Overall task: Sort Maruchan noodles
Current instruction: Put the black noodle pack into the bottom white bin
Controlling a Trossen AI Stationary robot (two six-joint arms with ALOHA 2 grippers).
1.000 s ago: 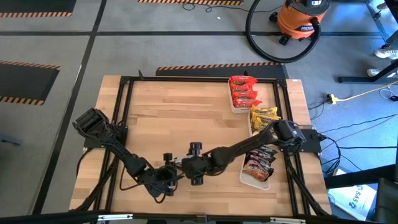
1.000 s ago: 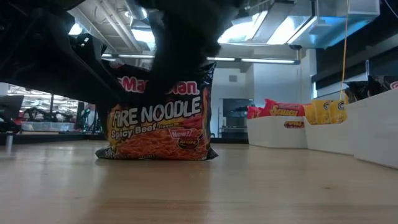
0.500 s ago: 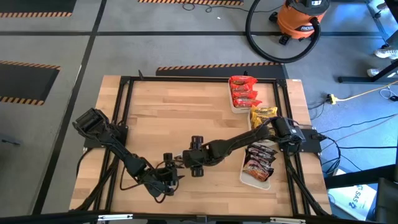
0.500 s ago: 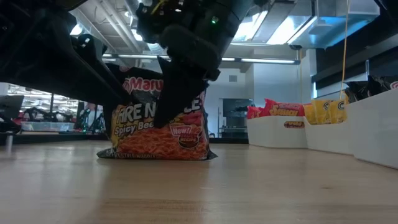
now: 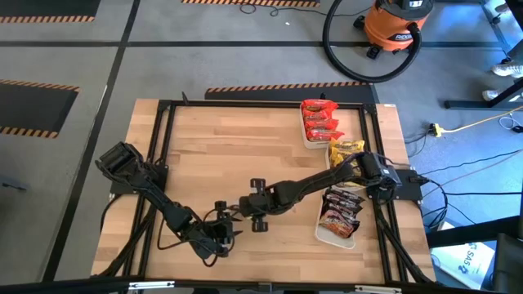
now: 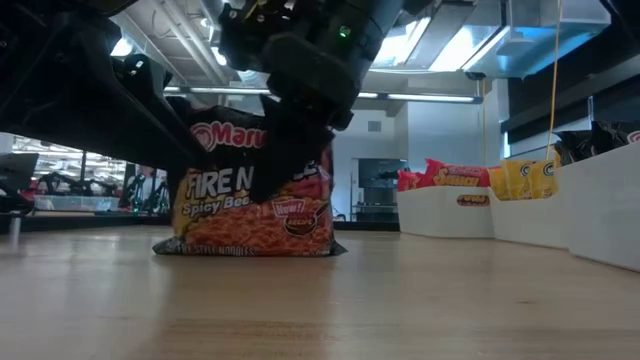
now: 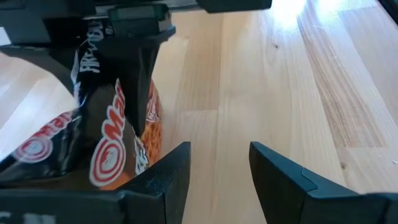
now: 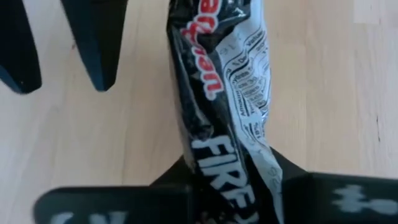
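**A:** Where's the dark Fire Noodle packet [image 6: 255, 205] sitting?

**B:** Standing on edge on the wooden table [image 5: 212, 155], about 6 o'clock from table centre, well short of the front edge. Bottom seam touches the wood in the low view. "Spicy Beef" legible on its face.

**A:** And the right gripper [image 8: 233, 180]?

**B:** Clamped on that packet. Its wrist view shows the crinkled black film pinched between the two dark fingers [image 8: 298, 186], the packet running straight out from them. From above, the right arm reaches in from 3 o'clock across to the table's lower middle.

**A:** Left gripper [image 7: 217, 171]?

**B:** Just beside, at roughly 7 o'clock of the packet as seen from above. Fingers parted, bare wood between them, gripping nothing. In its wrist view the packet is off to one side of the fingers, close but not between them.

**A:** The rest of the noodles?

**B:** Along the table's right side, in white trays. Red packets [image 5: 319, 121] at 1 o'clock, yellow packets [image 5: 346, 152] at 2 to 3 o'clock, dark packets [image 5: 340, 214] in a white tray [image 5: 327, 237] at 4 o'clock. All well apart from the held packet.

**A:** Beyond the table?

**B:** Orange shop vacuum [image 5: 397, 24] on the floor at 1 o'clock, black hose looped beside it.
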